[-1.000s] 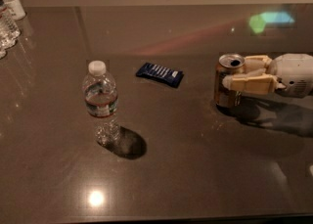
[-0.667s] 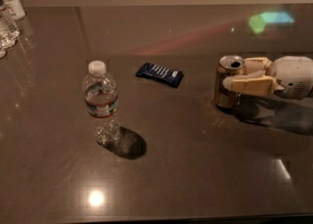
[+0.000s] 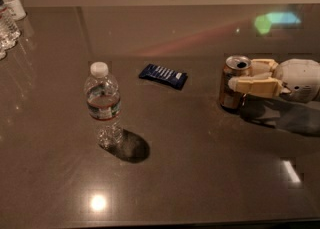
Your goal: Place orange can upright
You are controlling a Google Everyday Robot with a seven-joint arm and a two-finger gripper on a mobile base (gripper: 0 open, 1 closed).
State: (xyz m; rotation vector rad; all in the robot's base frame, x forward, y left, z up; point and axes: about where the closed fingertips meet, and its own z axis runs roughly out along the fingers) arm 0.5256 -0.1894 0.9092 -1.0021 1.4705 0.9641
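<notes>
orange can — gold, silver-topped, upright — standing by the opening fingers at far right.

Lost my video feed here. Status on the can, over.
Gripper at right, letting go of can. Can upright on table. Bottle and wrapper well left, nothing in the way.

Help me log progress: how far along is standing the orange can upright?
Done: the orange can stands upright on the table, silver top up. In hand: the gripper, at right, is opening to let it go. Left: back away without tipping it.
</notes>
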